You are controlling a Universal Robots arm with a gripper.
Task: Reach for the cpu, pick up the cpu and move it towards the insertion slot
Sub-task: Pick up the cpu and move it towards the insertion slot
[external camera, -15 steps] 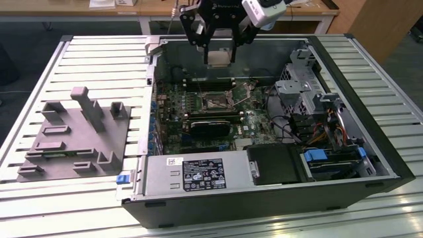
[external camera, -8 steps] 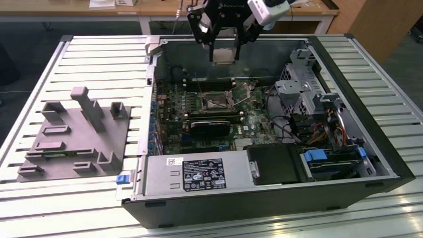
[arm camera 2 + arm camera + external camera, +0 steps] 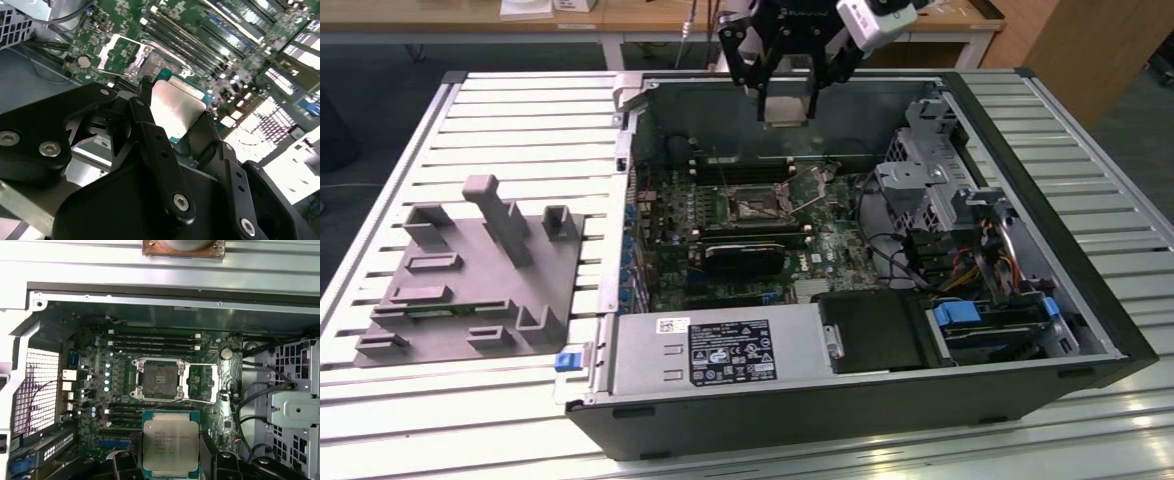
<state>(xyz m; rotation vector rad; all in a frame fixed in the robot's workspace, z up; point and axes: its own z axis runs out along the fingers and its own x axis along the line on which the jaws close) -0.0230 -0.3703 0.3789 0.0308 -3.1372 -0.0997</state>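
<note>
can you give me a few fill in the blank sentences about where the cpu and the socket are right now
1. The gripper is shut on the ____.
2. The cpu hangs above the open computer case, not yet seated in the insertion ____.
3. In the first wrist view the insertion slot has a dark centre that is ____ of any chip.
4. On the exterior view's left, a grey ____ sits on the table beside the case.

Missing words: cpu; slot; empty; fixture
</note>
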